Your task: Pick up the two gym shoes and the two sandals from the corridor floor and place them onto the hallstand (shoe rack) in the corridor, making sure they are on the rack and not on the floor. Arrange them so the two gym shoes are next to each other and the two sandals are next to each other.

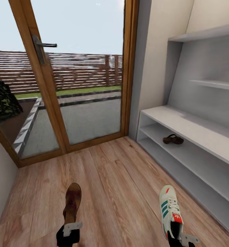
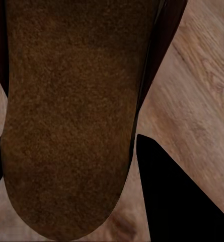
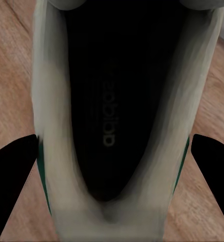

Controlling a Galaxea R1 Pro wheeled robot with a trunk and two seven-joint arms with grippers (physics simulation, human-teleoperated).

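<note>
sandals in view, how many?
2. One sandal lies in the rack's upper compartment. The other sandal is at the left tool, over the floor. Others may be out of frame.

Big wood-framed glass door [image 1: 71,85] ahead with a dark metal lever handle [image 1: 42,46]. Through the glass there's a slatted wooden fence [image 1: 76,70], a strip of grass [image 1: 83,91], grey paving [image 1: 90,118] and a dark shrub [image 1: 3,99]. Plain off-white wall [image 1: 152,51] beside the door.
</note>
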